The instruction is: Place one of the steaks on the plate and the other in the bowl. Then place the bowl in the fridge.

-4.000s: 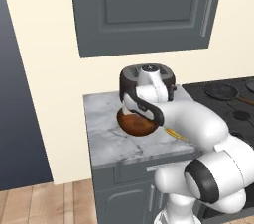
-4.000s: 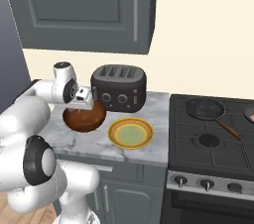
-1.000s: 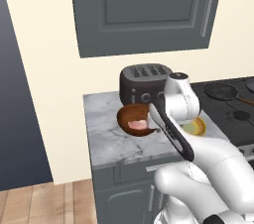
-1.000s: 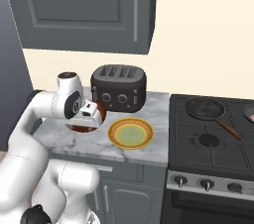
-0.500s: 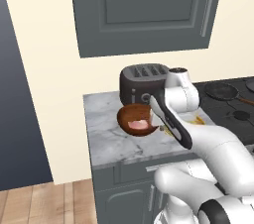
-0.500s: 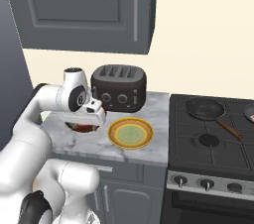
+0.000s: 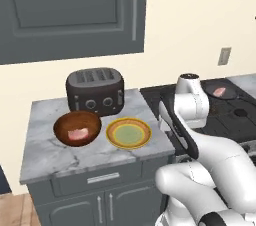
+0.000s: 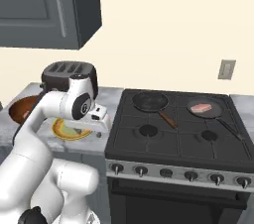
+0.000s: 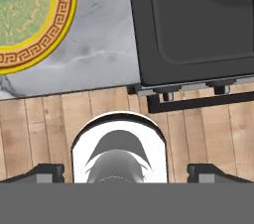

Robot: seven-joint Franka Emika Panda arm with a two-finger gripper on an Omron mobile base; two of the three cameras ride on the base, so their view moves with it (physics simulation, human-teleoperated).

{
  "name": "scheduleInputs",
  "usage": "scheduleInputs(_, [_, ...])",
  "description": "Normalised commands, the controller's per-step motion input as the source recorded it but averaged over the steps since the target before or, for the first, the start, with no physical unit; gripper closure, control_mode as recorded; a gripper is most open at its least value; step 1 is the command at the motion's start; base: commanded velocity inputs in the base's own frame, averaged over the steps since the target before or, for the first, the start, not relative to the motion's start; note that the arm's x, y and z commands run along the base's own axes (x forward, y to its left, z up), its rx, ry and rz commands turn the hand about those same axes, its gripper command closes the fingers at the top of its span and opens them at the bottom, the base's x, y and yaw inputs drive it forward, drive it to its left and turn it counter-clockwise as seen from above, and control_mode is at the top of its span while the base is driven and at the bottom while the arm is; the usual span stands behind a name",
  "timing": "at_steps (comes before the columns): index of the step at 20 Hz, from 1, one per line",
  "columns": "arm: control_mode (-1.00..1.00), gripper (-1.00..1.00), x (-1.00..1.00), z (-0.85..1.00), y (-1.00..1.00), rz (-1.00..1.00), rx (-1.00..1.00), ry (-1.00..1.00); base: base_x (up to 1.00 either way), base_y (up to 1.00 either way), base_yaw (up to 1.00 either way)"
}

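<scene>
Open air above the plate (image 7: 129,133) for my fingers. Behind it the toaster (image 7: 95,89) blocks the worktop (image 7: 45,147); the bowl (image 7: 77,128) sits just left, the stove (image 8: 178,129) right.

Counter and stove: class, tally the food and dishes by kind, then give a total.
Steaks: 2, one in the bowl, one in a pan
Bowls: 1
Plates: 1
Frying pans: 2
Total: 6

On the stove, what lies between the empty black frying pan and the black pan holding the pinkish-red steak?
Nothing lies there: in the right base view, only bare black stovetop separates the empty frying pan from the pan holding the steak.
</scene>
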Motion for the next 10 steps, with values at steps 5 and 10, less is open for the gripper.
scheduleInputs(5, [1.0,-1.0,0.0,0.0,0.0,0.0,0.0,0.0,0.07,-1.0,0.0])
scheduleInputs(10, [1.0,-1.0,0.0,0.0,0.0,0.0,0.0,0.0,0.37,-0.72,0.06])
